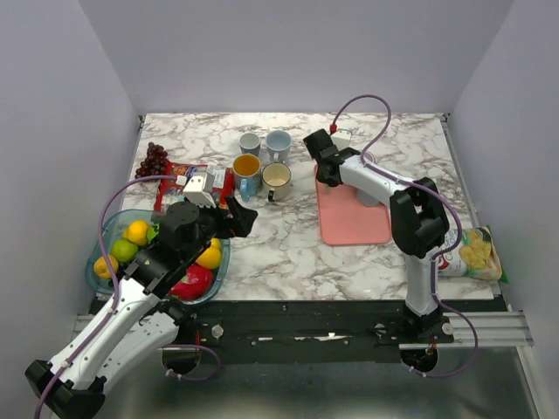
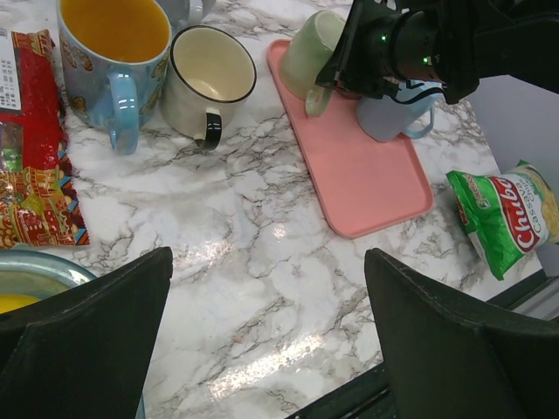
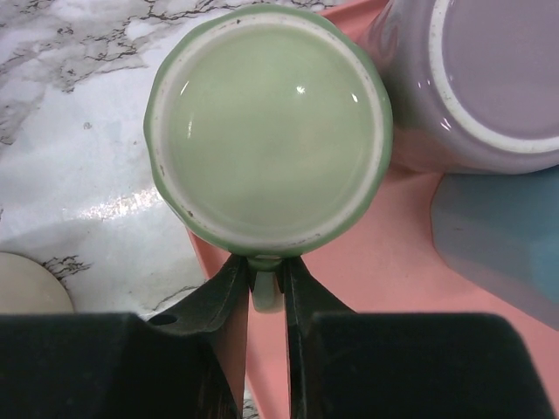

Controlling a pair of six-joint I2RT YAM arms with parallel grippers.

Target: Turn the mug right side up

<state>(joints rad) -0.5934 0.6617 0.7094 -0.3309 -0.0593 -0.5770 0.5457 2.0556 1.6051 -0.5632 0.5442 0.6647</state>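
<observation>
The pale green mug (image 3: 267, 127) is held by its handle (image 3: 267, 295) over the far left corner of the pink tray (image 3: 393, 297). Its base faces the right wrist camera. In the left wrist view the mug (image 2: 313, 48) is tilted on its side, mouth pointing away from the arm. It also shows in the top view (image 1: 341, 138). My right gripper (image 3: 265, 272) is shut on the handle, seen from above (image 1: 328, 161). My left gripper (image 2: 266, 292) is open and empty above bare marble, near the fruit bowl (image 1: 234, 218).
A lavender mug (image 3: 489, 78) stands upside down on the tray beside the green mug. A blue mug with orange inside (image 1: 246, 170), a cream mug (image 1: 277, 179) and two small mugs (image 1: 265, 142) stand left of the tray. Grapes (image 1: 155, 160), snack packets (image 1: 188, 179), fruit bowl (image 1: 109, 229), chips bag (image 1: 476, 253).
</observation>
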